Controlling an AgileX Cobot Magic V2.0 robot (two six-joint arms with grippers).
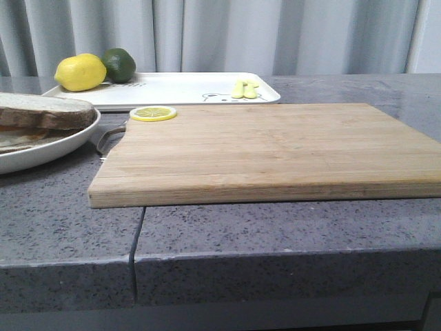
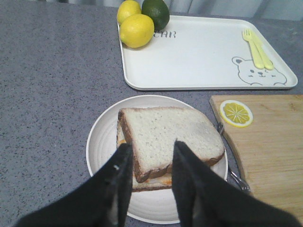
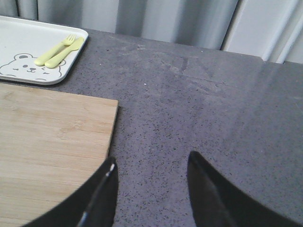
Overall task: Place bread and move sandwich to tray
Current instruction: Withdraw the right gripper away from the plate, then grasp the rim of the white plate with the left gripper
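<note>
White bread point(image 2: 173, 135) tops the sandwich point(image 2: 151, 182) on its round plate near the table's point(image 1: 289, 227) left edge. Our left gripper point(image 2: 150, 165) hovers open, its fingers well above and short of the sandwich. Behind it lies the tray point(image 2: 199, 56), carrying lemons point(image 2: 136, 30), a lime point(image 2: 156, 12) and cutlery point(image 2: 257, 48). Our right gripper point(image 3: 150, 182) hangs open beside the cutting board point(image 1: 275, 148).
</note>
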